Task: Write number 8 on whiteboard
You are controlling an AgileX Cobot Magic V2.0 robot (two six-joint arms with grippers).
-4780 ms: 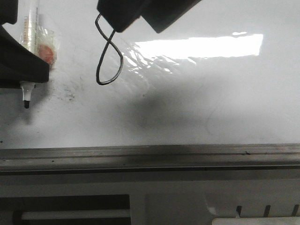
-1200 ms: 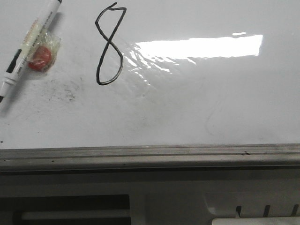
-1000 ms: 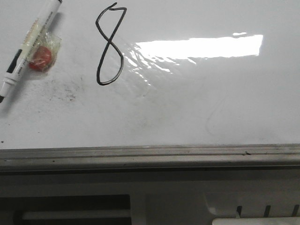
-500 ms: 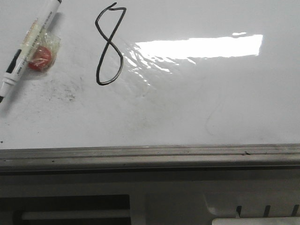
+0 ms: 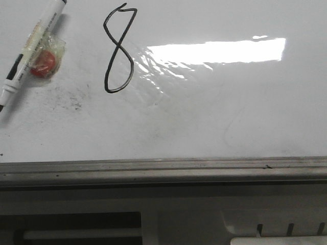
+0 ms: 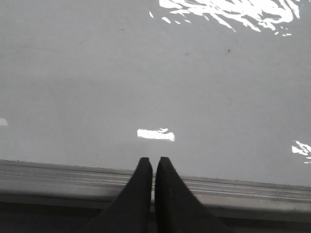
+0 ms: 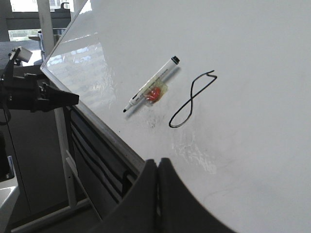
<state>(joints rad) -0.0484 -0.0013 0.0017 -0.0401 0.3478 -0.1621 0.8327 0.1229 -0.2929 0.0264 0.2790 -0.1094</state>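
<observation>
number 8 (image 5: pixel 119 49) complete on whiteboard (image 5: pixel 214 122) | marker (image 5: pixel 31 49) since laid down at its 9 o'clock | arms withdrawn | left fingers (image 6: pixel 153 171), right fingers (image 7: pixel 157 170) closed, empty | task looks done

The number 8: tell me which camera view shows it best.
The front view. There the number 8 appears nearly head-on on the whiteboard, both loops clear and unblocked. The right wrist view shows the whole figure too, but smaller and slanted. The left wrist view shows only bare board, no figure.
</observation>
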